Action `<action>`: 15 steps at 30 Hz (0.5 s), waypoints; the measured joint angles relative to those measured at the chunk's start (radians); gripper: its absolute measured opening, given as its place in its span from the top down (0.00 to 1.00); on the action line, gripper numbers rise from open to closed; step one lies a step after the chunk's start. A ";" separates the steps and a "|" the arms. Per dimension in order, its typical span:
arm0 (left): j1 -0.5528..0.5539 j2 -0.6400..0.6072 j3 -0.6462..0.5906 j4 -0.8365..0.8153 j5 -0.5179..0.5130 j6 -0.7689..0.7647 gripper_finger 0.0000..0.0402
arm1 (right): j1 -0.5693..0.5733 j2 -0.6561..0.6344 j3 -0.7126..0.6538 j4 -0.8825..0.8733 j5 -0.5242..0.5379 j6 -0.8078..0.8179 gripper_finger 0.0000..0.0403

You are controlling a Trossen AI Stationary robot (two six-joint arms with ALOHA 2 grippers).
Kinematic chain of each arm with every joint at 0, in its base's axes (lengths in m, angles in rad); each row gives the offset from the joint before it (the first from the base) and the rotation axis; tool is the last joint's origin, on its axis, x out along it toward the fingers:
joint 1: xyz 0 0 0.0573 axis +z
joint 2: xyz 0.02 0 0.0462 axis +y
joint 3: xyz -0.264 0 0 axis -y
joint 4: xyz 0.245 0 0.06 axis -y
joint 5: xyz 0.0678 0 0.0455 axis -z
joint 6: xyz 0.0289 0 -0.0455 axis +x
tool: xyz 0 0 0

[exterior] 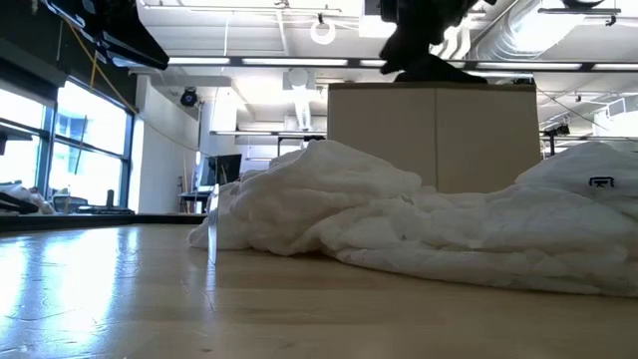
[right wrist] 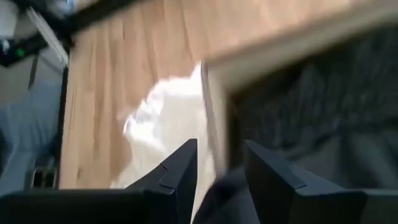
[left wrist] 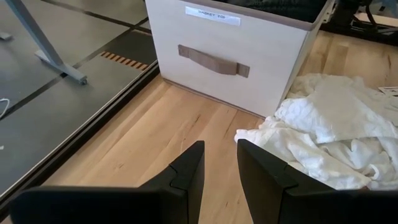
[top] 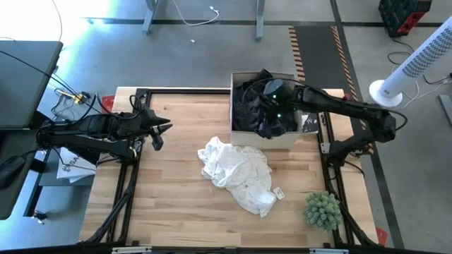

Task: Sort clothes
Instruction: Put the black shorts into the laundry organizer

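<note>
A white garment (top: pixel 236 173) lies crumpled on the middle of the table; it also shows in the low view (exterior: pixel 419 214) and the left wrist view (left wrist: pixel 329 130). Dark garments (top: pixel 256 113) lie piled in the white box (top: pixel 244 76) at the far right. My right gripper (top: pixel 272 99) hangs over this box, fingers apart (right wrist: pixel 221 165), with dark cloth (right wrist: pixel 214 193) showing between them. My left gripper (top: pixel 164 129) waits at the table's left, a little open (left wrist: pixel 220 155) and empty. The plaid shirt is out of view. My right gripper points down into the box over the dark garments. Grey-dark cloth (right wrist: pixel 214 193) shows between its parted fingers near their roots. I cannot tell whether the fingers touch it.
The box (left wrist: pixel 224 56) has a grip handle on its left wall and stands behind the white garment (exterior: pixel 434 135). A small spiky green plant (top: pixel 323 209) stands at the near right corner. Bare wood (top: pixel 169 197) lies left of and in front of the white garment.
</note>
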 joint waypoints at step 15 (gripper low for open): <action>0.000 -0.001 -0.105 0.002 0.000 -0.060 0.77 | -0.214 0.340 0.006 -0.119 0.108 -0.006 0.78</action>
